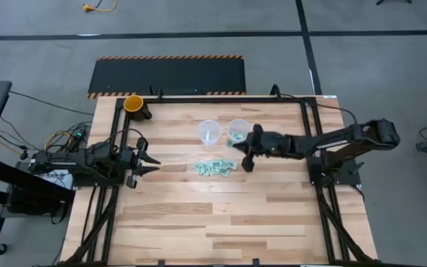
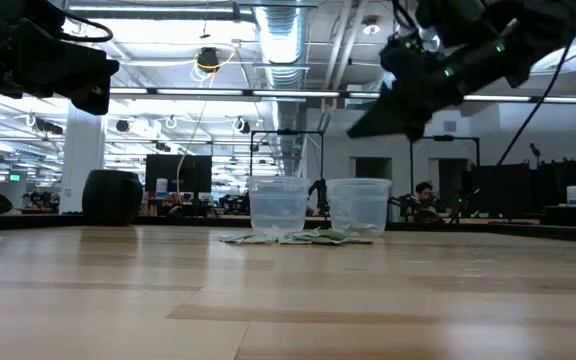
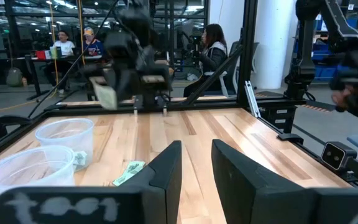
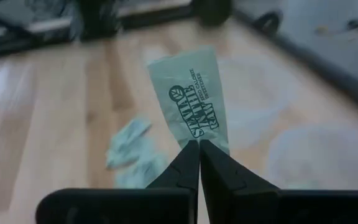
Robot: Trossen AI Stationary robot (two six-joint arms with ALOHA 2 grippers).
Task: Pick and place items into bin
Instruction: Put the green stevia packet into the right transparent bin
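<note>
Right gripper (image 4: 199, 163) fingers, nearest the wrist camera, are clenching one pale green packet (image 4: 190, 99) by its bottom edge, packet standing up past the fingertips with dark print showing.

Largest down: wooden table (image 1: 199, 215) is carrying everything. Left arm is waiting at the table's left side, left gripper (image 1: 148, 165) fingers standing partly apart with nothing between them. Two clear plastic cups are sitting near mid-table, one cup (image 1: 209, 132) looking empty, the other cup (image 1: 237, 130) just beside the right gripper and seeming to hold a few packets. Orange cup (image 1: 133, 103) is sitting at the far left corner, not part of this. Pile of packets (image 1: 214, 167) is lying flat just in front of the cups.

Handling judgement: packets are looking paper-thin, very light, floppy and crinkly, not fragile; pinching a free edge or corner off the pile is likely working best, since a flat face gives the fingers nothing to bite.
</note>
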